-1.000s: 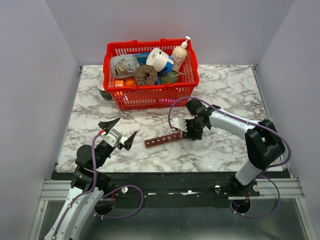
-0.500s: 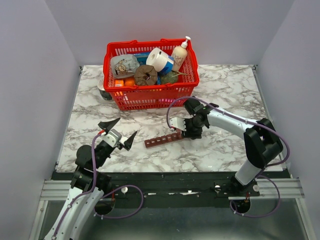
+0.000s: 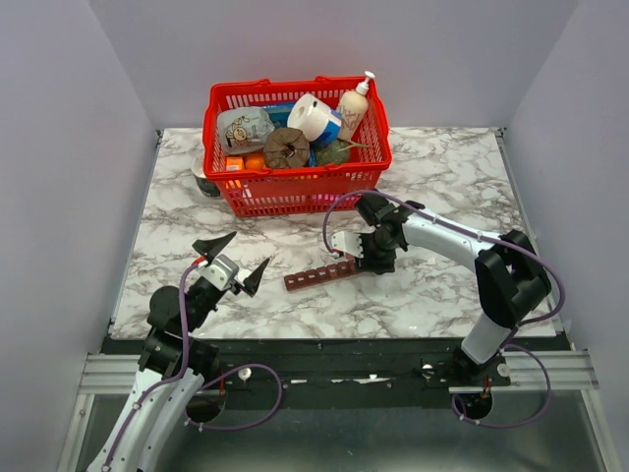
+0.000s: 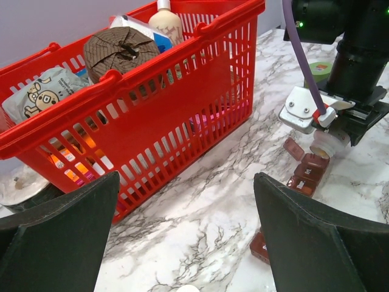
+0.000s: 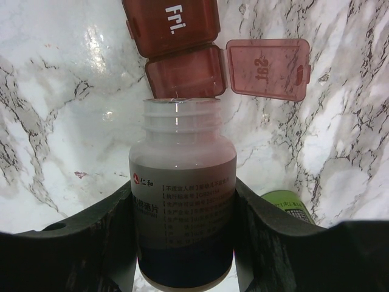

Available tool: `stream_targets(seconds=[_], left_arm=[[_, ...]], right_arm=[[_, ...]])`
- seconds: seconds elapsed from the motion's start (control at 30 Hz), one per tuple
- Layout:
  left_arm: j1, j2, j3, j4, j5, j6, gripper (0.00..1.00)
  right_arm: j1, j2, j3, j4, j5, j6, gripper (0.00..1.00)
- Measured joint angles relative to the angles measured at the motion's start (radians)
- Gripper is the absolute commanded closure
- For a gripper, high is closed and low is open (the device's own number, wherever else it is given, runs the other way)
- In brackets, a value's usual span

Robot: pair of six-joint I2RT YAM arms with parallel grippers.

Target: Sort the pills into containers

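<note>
The dark-red pill organizer strip (image 3: 320, 272) lies on the marble table; it also shows in the left wrist view (image 4: 306, 173). In the right wrist view its end compartment (image 5: 185, 79) is open, lid (image 5: 268, 69) flipped to the right, beside a closed one marked "fri." (image 5: 172, 22). My right gripper (image 5: 182, 210) is shut on a white uncapped pill bottle (image 5: 182, 201), tipped mouth-first over the open compartment; the gripper also shows from above (image 3: 366, 252). No pills are visible. My left gripper (image 3: 236, 261) is open and empty, left of the strip.
A big red mesh basket (image 3: 295, 187) full of goods stands at the back. A green cap (image 5: 290, 207) lies on the table by the right gripper. A dark round object (image 3: 204, 183) sits left of the basket.
My right gripper with the bottle has stayed over the strip's right end. The left arm has not moved.
</note>
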Motion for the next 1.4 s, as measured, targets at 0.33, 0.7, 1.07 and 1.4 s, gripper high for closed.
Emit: stream_targets(seconds=[0.33,0.7,1.07,1.4], left_arm=[[0.0,-0.004,0.0,0.0,0.004,0.0,0.01],[0.0,-0.012,0.0,0.0,0.005,0.0,0.01],[0.0,-0.022,0.0,0.0,0.005,0.0,0.01],[0.0,-0.029,0.0,0.0,0.005,0.0,0.01]], right_arm=[[0.02,0.018,0.025,-0.032,0.024,0.018,0.99],[0.037,0.049,0.07,-0.069,0.045,0.034,0.99],[0.051,0.077,0.108,-0.107,0.076,0.048,0.99],[0.059,0.103,0.138,-0.14,0.104,0.052,1.0]])
